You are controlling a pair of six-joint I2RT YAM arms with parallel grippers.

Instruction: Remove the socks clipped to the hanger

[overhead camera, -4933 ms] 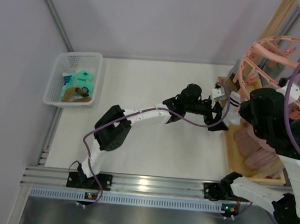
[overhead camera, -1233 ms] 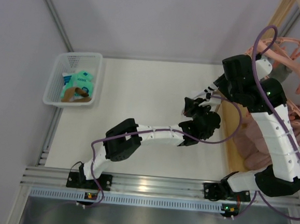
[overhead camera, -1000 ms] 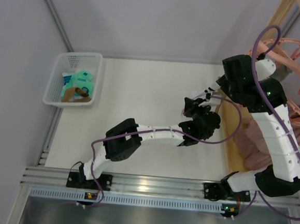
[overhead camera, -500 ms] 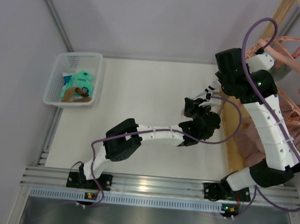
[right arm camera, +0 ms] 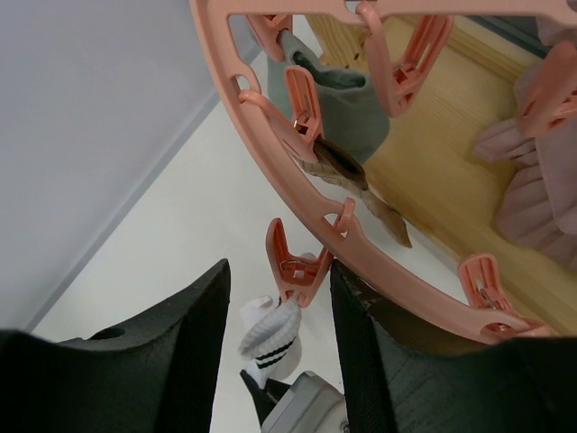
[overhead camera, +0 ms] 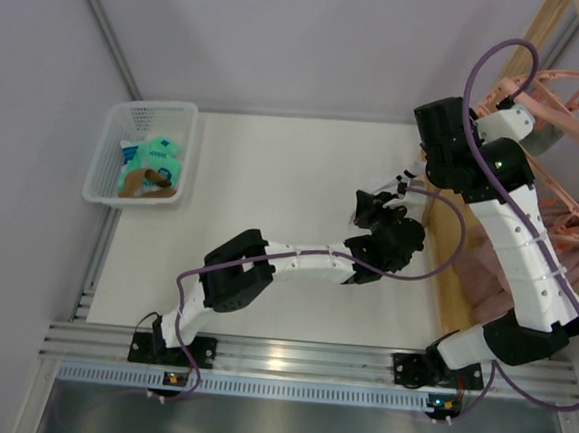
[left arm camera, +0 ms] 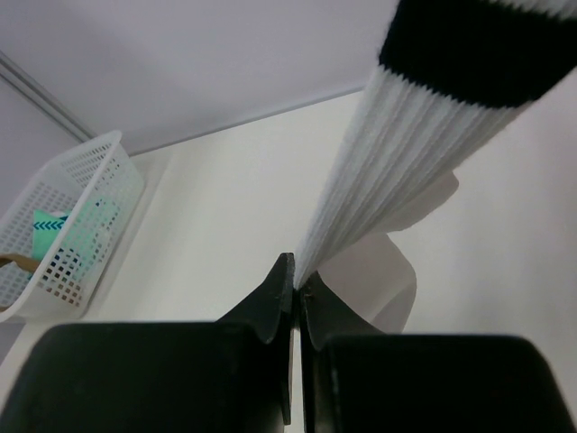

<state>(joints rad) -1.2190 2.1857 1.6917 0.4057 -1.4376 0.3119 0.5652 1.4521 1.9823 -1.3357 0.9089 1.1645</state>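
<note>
White table [overhead camera: 273, 175]: left gripper [left arm camera: 296, 281] clamps striped sock [left arm camera: 397, 153]; right gripper [right arm camera: 279, 281] spread, maybe round clip [right arm camera: 288, 257]

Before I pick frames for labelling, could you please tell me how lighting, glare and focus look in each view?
Top external view: even light, with a glare patch on the metal rail. Left wrist view: the white sock is blurred near the lens, and the shut left claw is almost black. Right wrist view: the right claw shows as dark silhouettes, while the hanger looks sharp.
</note>
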